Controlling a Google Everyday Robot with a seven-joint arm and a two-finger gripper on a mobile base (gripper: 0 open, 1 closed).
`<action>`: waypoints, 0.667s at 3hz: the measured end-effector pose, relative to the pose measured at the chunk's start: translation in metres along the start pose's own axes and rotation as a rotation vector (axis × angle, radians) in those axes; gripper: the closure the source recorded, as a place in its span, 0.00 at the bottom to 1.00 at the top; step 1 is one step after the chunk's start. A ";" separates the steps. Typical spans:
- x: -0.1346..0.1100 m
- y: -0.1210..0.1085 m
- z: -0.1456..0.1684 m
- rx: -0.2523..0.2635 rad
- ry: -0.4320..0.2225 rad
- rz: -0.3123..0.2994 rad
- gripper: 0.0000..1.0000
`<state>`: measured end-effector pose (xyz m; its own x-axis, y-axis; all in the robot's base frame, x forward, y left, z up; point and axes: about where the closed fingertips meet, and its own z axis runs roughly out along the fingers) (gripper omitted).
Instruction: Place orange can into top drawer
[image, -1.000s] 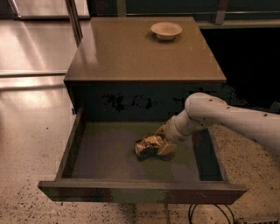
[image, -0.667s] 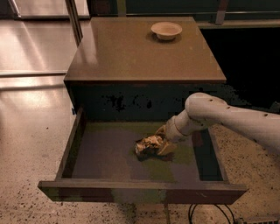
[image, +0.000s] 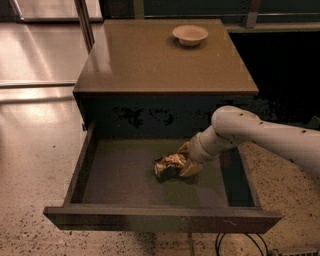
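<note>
The orange can (image: 167, 168) lies on its side on the floor of the open top drawer (image: 120, 175), a little right of the middle. It looks dented, gold-brown, with a silver end facing left. My gripper (image: 187, 161) reaches down into the drawer from the right, on the white arm (image: 260, 135). It is right at the can's right end and touches or nearly touches it. The can rests low on the drawer floor.
The brown cabinet top (image: 160, 60) holds a shallow beige bowl (image: 190, 34) at the back. The drawer's front panel (image: 160, 220) sticks out toward the camera. Speckled floor lies to the left, and black cables (image: 235, 245) run below the drawer.
</note>
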<state>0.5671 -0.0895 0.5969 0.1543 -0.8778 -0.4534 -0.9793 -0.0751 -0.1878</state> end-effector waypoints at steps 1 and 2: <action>0.000 0.000 0.000 0.000 0.000 0.000 0.00; 0.000 0.000 0.000 0.000 0.000 0.000 0.00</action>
